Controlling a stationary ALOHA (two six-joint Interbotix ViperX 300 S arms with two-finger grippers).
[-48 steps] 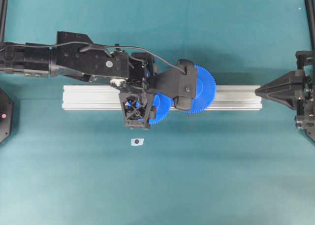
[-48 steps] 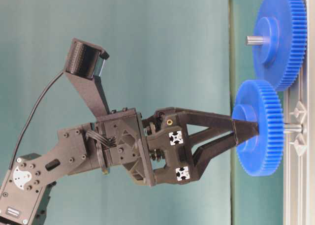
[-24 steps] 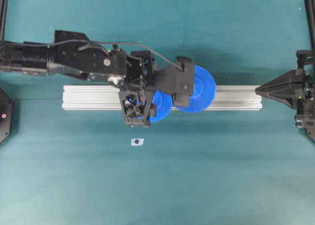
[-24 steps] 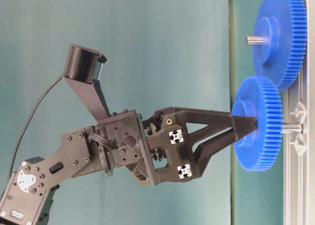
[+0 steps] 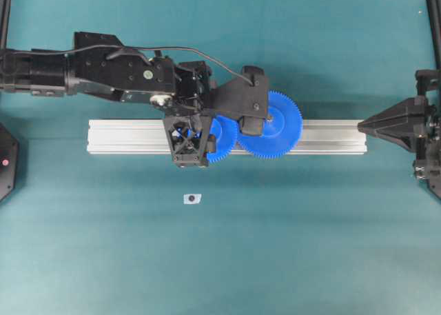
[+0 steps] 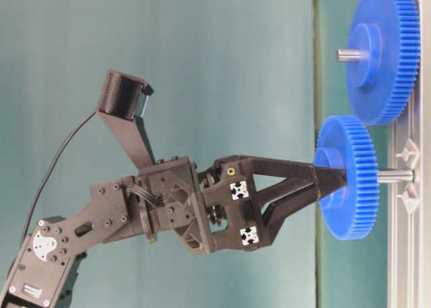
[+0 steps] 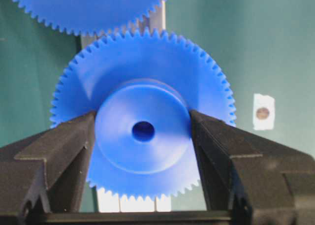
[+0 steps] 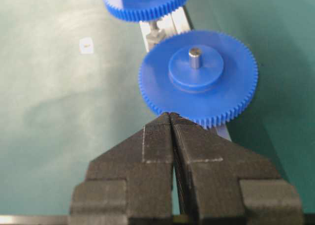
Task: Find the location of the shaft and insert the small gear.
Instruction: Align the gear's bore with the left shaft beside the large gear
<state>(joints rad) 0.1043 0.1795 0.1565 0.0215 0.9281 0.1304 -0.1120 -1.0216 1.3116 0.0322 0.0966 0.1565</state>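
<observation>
left end effector (image 6: 331,181) clamps the small gear (image 6: 350,176) by its hub | gear now shifted along the rail (image 5: 124,136), bore nearer the shaft (image 6: 396,176) than a second ago, not seated | right end effector (image 8: 171,117) closed, idle

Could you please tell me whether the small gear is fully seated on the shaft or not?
Not seated: the small gear is held above the shaft, bare pin showing beneath it.

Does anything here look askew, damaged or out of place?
Nothing looks damaged. The small gear, gripped by its hub in the left claw, is held above the shaft, not yet seated against the rail. A small white tag lies alone on the mat.
</observation>
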